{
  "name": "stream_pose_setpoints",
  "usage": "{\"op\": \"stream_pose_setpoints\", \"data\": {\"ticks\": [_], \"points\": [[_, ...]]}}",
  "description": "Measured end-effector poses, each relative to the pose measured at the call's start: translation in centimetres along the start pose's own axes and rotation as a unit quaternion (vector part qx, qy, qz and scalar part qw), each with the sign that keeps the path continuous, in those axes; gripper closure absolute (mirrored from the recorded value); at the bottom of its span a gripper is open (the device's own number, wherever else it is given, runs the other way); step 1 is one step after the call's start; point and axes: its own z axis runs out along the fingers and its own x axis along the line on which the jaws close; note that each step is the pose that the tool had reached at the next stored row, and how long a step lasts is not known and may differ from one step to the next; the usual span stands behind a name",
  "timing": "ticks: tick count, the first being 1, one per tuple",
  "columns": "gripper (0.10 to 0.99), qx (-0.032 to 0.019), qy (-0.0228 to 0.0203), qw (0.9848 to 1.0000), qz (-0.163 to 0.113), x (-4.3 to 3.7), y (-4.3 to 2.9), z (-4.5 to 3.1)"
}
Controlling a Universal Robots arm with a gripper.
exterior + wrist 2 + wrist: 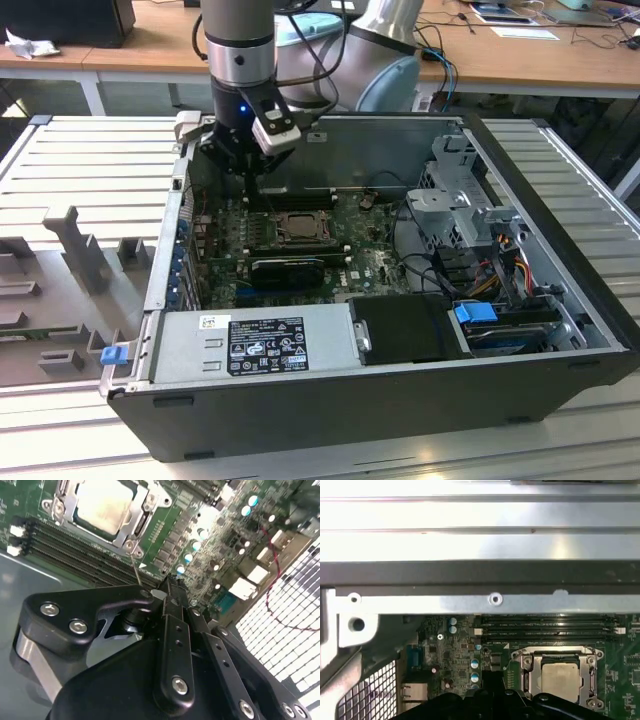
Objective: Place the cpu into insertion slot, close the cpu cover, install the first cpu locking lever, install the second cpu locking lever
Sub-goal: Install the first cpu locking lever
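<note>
Here, scene: an open computer case [400, 410] lies on a slatted table [90, 160], with the arm [240, 50] reaching down into its far corner on the exterior view's left.
Gripper: it [248, 172] hangs low over the motherboard, just beyond the socket as the exterior view looks at it.
Jaws: in the second wrist view the two linkages converge and the tips [169, 586] meet with no gap, so they are clenched; nothing sits between them.
Cpu: its pale silver top [560, 675] shows seated in the insertion slot [278, 232] in both wrist views [102, 505]; in the exterior view it is a small light square [300, 228].
Cpu cover: the grey frame plate [555, 656] lies flat around the chip, with its window showing the metal top.
Locking lever: a thin metal rod [135, 565] in the second wrist view runs from the socket's corner to just beside the fingertips; whether they touch cannot be told.
Memory slots: long dark rows [550, 625] lie beside the socket, between it and the case wall [495, 599] in the first wrist view.
Exterior view, further parts: a black ribbed heatsink bar [285, 270] sits on the nearer side of the socket, and a grey power supply [265, 345] lies along the front edge.
Rear grille: perforated metal [280, 630] lies beyond the board's edge in both wrist views.
</note>
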Motion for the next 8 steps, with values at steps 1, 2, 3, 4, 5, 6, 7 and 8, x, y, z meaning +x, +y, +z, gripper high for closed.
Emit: {"op": "stream_pose_setpoints", "data": {"ticks": [1, 2, 3, 4, 5, 6, 7, 8], "points": [[0.980, 0.0000, 0.0000, 1.0000, 0.000, 0.00, 0.16, 0.01], [0.980, 0.0000, 0.0000, 1.0000, 0.000, 0.01, 0.40, 0.02], [0.980, 0.0000, 0.0000, 1.0000, 0.000, 0.01, 0.51, 0.02], [0.980, 0.0000, 0.0000, 1.0000, 0.000, -0.01, 0.57, 0.03], [0.980, 0.0000, 0.0000, 1.0000, 0.000, -0.08, 0.59, 0.03], [0.980, 0.0000, 0.0000, 1.0000, 0.000, -0.23, 0.60, 0.03], [0.980, 0.0000, 0.0000, 1.0000, 0.000, -0.61, 0.61, 0.03], [0.980, 0.0000, 0.0000, 1.0000, 0.000, -0.84, 0.61, 0.03]]}}
